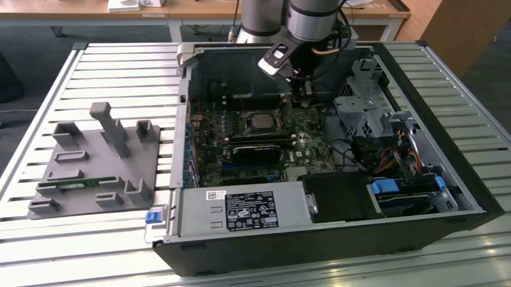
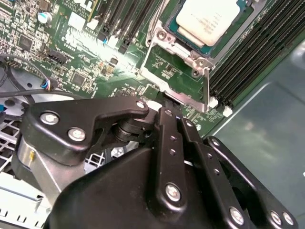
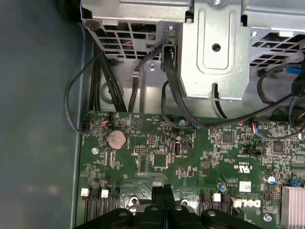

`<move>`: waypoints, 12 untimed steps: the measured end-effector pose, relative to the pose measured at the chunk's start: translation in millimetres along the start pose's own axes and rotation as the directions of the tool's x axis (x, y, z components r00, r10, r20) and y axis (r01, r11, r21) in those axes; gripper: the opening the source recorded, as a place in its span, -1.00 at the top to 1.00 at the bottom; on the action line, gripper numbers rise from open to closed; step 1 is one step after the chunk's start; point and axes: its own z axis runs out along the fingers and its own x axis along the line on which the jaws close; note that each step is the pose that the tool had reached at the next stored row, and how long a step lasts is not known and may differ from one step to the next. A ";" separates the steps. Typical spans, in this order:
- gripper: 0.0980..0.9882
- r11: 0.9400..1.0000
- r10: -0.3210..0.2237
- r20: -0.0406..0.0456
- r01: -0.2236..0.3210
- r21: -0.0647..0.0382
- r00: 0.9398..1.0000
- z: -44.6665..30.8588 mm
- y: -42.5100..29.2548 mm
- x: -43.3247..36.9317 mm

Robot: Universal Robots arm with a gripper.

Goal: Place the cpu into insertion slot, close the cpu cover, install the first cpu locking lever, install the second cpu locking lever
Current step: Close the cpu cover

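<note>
Reaching steeply down with the arm (image 1: pixel 313 18).
Holds the gripper (image 1: pixel 302 101) upright below the wrist, tips lowest, with black fingers (image 3: pixel 157 196) pressed flat together in the first wrist view, seam closed.

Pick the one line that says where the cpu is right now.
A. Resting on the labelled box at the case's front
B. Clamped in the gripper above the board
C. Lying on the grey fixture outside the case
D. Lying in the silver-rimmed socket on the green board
D: in the second wrist view the cpu lies pale face up inside the insertion slot, while the gripper is off it, at the slot's edge.
</note>
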 end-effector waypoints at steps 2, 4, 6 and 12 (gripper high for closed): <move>0.98 1.000 0.000 0.000 0.000 0.000 1.000 0.0 -1.0 0.0; 0.98 1.000 0.000 0.000 0.000 0.000 1.000 -0.1 -2.0 0.1; 0.98 1.000 0.000 0.000 0.000 0.000 1.000 -0.1 -3.8 0.2; 0.98 1.000 0.000 0.000 0.000 0.000 1.000 -0.1 -8.5 0.3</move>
